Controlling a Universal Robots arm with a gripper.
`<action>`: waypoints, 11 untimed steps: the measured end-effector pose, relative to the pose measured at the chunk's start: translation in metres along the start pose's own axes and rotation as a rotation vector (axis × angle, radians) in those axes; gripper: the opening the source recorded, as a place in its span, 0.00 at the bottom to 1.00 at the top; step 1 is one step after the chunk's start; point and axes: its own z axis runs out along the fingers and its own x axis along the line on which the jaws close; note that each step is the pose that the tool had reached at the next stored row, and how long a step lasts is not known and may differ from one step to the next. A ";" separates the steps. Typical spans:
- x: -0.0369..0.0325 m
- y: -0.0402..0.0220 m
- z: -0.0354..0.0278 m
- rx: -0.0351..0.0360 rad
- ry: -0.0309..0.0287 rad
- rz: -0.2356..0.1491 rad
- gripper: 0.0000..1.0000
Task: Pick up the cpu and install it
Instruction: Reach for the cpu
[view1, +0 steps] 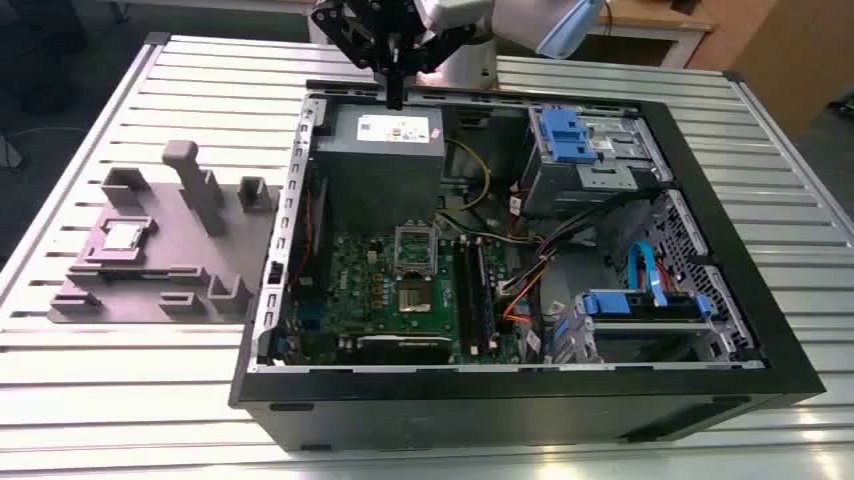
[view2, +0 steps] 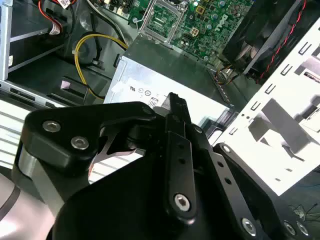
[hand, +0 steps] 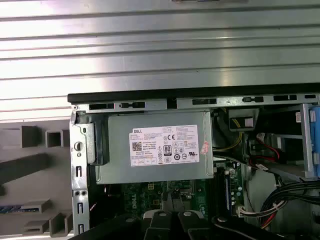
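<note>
The cpu (view1: 123, 236), a small silvery square chip, lies in a recess of the grey-purple holder block (view1: 160, 290) on the table, at the exterior view's left of the open computer case (view1: 507, 390). My gripper (view1: 396, 95) hangs above the case's far edge, over the grey power supply box (view1: 380, 150), well away from the cpu. Its black fingers (view2: 176, 107) are pressed together with nothing between them. The motherboard's socket (view1: 415, 292) sits mid-case with its metal frame (view1: 416, 245) swung up, and the socket (view2: 162, 15) is also seen past the power supply (hand: 155, 147).
Inside the case are blue drive brackets (view1: 561, 135), a second blue drive bay (view1: 641, 305), memory slots (view1: 467, 290) and loose orange, black and yellow cables (view1: 527, 285). The case stands on a slatted metal table (view1: 120, 400). Upright posts (view1: 200, 190) rise from the holder block.
</note>
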 end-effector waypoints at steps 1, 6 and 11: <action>0.0000 0.0000 0.0000 0.0001 0.0000 0.000 0.10; 0.0001 0.0000 0.0000 0.0001 0.0000 0.000 0.10; 0.0036 -0.0003 -0.0001 0.0000 0.0001 0.000 0.10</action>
